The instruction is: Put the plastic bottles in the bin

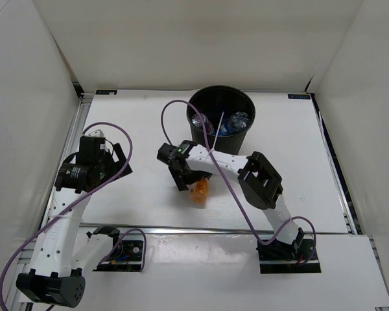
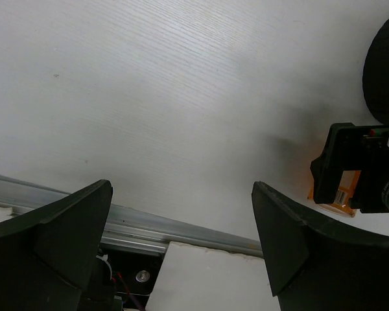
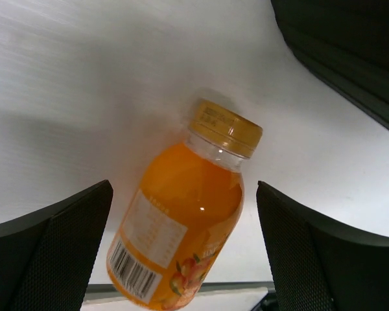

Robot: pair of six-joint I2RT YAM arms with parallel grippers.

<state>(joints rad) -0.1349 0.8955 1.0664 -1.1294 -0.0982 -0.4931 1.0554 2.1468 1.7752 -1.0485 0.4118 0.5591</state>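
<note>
The right gripper [image 3: 183,194], released, straddles the stubby orange plastic bottle [image 3: 181,233] lying mid-frame on the white worktop [image 3: 52,97], apparently ready to clench; the left gripper [image 2: 181,194] hangs open, empty.

your left arm [image 1: 57,228] stands folded on its own side, forearm angled inward, and your left gripper [image 1: 110,154] points toward the middle with its jaws spread fully wide. your right arm [image 1: 267,189] reaches across to centre, wrist tipped down, and your right gripper [image 1: 189,183] sits low, jaws wide apart, gripping nothing.
</note>
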